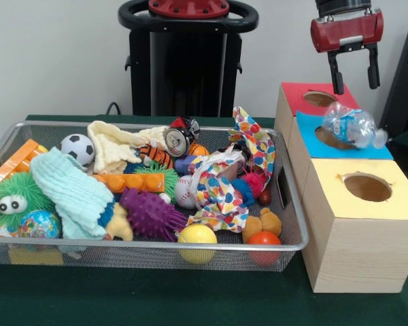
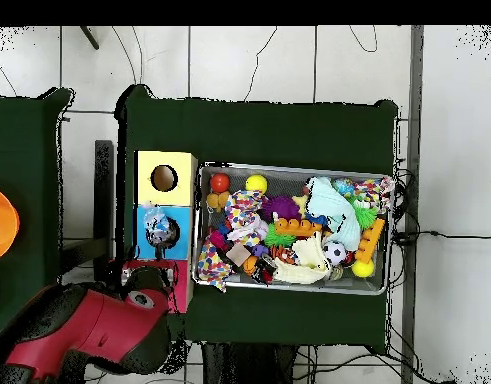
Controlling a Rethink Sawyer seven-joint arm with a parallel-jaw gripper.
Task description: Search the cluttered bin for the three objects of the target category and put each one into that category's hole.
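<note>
Bottle point(image 1: 353, 126) label blue, unreadable, under open claw point(image 1: 354, 77).

No legible text or labels anywhere.

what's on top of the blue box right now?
A crushed clear bottle lies over the blue box's hole, under the open gripper. The box's inside is hidden.

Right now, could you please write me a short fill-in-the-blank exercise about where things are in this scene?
1. The crushed bottle lies over the hole in the ____ box top.
2. The gripper hangs above the boxes with its fingers ____.
3. The box nearest the front camera has a ____ top.
4. The drink can lies inside the wire ____.

Missing words: blue; open; yellow; bin
</note>
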